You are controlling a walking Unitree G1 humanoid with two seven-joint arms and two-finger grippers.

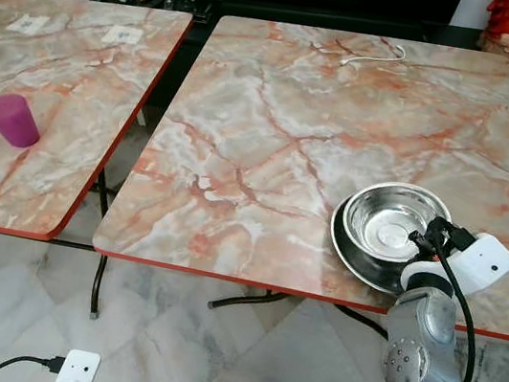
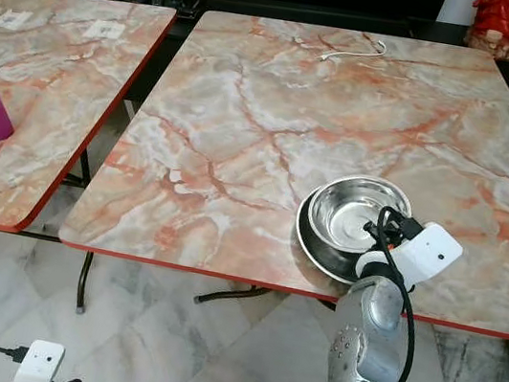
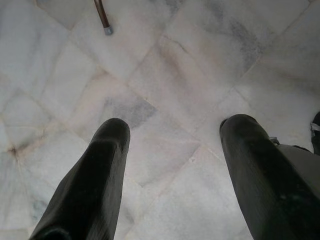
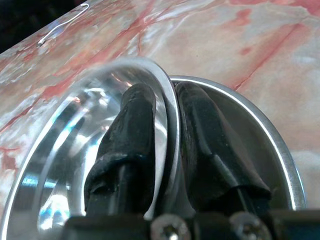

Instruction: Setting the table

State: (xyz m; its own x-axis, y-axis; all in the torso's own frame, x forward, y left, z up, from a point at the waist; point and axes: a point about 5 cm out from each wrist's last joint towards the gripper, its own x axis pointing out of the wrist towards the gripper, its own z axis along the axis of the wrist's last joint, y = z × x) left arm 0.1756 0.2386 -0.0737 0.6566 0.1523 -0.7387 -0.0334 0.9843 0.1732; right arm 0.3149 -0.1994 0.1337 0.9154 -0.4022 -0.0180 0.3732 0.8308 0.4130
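Closest to the camera is the right arm, silver forearm coming up from the bottom of the head views, with the right end effector (image 2: 385,233) reaching over the near edge of the big marble-pattern counter (image 1: 276,117). It's got the steel bowl (image 1: 393,219) by the near rim: in the right wrist view one black finger (image 4: 131,135) sits inside the bowl and the other outside, squeezed together on the thin wall. So it's clamped on the rim, barely open at all, just the metal between the pads.

The bowl sits in a shallow steel plate (image 1: 349,253), both near the front right part of the counter. Makes sense for table setting I guess: plate as the base, bowl nested on top, close to the edge where someone would sit. Pinching the rim is probably the only decent way to hold a wide bowl with two skinny fingers. Can't tell if the bowl's weight is fully on the plate or slightly lifted.

The left end effector (image 3: 172,150) just hangs over the pale tiled floor (image 3: 165,65), fingers spread wide, holding nothing.

Also around: a purple cup (image 1: 11,120) on the second counter (image 1: 79,76) to the left, and a white cable (image 1: 373,55) at the far end of the main one.
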